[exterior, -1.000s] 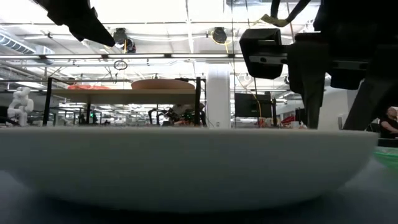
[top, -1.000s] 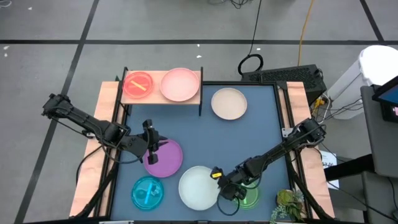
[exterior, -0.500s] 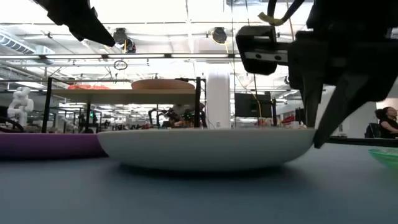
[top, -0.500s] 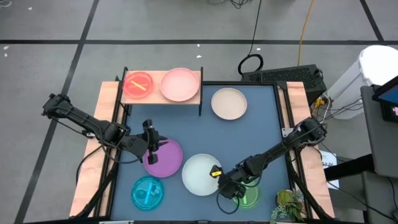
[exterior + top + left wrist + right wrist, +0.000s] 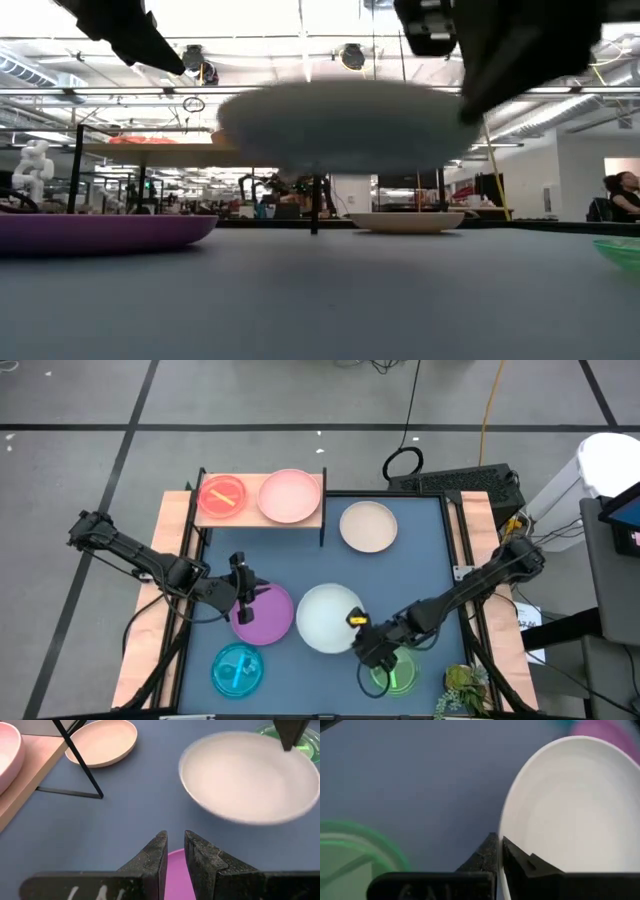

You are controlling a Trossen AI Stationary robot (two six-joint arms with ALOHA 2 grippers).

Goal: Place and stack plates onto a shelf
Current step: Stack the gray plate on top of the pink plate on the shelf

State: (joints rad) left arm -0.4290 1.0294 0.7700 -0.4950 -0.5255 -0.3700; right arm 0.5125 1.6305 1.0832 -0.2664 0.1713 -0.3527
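Note:
My right gripper [image 5: 358, 635] is shut on the pale white plate [image 5: 329, 617], which hangs above the table's middle in the low view [image 5: 330, 125]. Just left of it the purple plate [image 5: 263, 613] rests on the table, with my left gripper [image 5: 175, 851] hovering over it, its fingers a narrow gap apart and holding nothing. The shelf [image 5: 250, 518] at the far left carries an orange-red translucent plate [image 5: 222, 496] and a pink plate [image 5: 290, 495]. A cream plate [image 5: 368, 526], a cyan plate [image 5: 238, 669] and a green plate [image 5: 393, 672] lie on the table. My right gripper pinches the white plate's rim [image 5: 504, 835] on its near right side, one finger [image 5: 520, 862] inside the bowl and the other outside. It comes slanting down from the table's right side. The plate is lifted clear of the table, roughly level.
Wooden strips run along the table's left and right edges. A small green plant [image 5: 462, 688] sits at the near right corner. Open blue table lies between the shelf, the cream plate and the lifted plate.
My right gripper has shut on the white plate's rim. It first drew the plate along the table away from the near edge, then rose, lifting the plate clear and carrying it toward the table's middle. The green plate is uncovered.

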